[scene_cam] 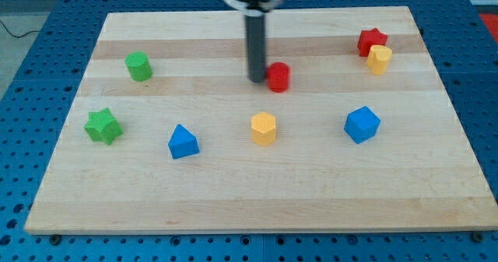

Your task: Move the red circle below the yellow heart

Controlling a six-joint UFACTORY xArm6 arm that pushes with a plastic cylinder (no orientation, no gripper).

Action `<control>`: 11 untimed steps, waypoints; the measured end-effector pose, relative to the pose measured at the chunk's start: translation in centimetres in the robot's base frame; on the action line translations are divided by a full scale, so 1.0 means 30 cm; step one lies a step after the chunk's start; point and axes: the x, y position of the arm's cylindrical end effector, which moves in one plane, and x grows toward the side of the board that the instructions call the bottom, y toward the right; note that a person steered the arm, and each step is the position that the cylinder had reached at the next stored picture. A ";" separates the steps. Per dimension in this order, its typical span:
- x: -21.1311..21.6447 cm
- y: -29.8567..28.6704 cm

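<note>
Task is prob only partly done, judging by the layout. The red circle (278,76) is sat near the middle of the table (233,207), a bit toward the view's top, and it's well apart from the yellow heart (379,59), which is found over at the view's right, just below and touching (or nearly touching, can't be told for sure) the red star (372,40). So the circle is not yet parked under the heart. What's left, as a guess: a decent push toward the view's right, plus a little toward the view's bottom, so it ends up directly beneath the heart.

End effector: no jaws here, so nothing to be called apart, together or clamped, it's just a straight dark rod. My tip (257,80) is planted right at the circle's left side, touching it or as good as. Nothing is held, it can only be shoved. Being on the left of the circle, it's lined up ok for a rightward push imo.

Other stuff on the table, fwiw: a yellow hexagon-ish block (264,128) below the circle, a blue block (362,124) at lower right that could get in the way if the path is dipped too low, a blue triangle (183,141), a green star (103,127) and a green block (139,66) at the left.
</note>
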 end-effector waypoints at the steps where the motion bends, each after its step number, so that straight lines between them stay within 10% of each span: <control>1: 0.022 0.240; 11: 0.185 0.557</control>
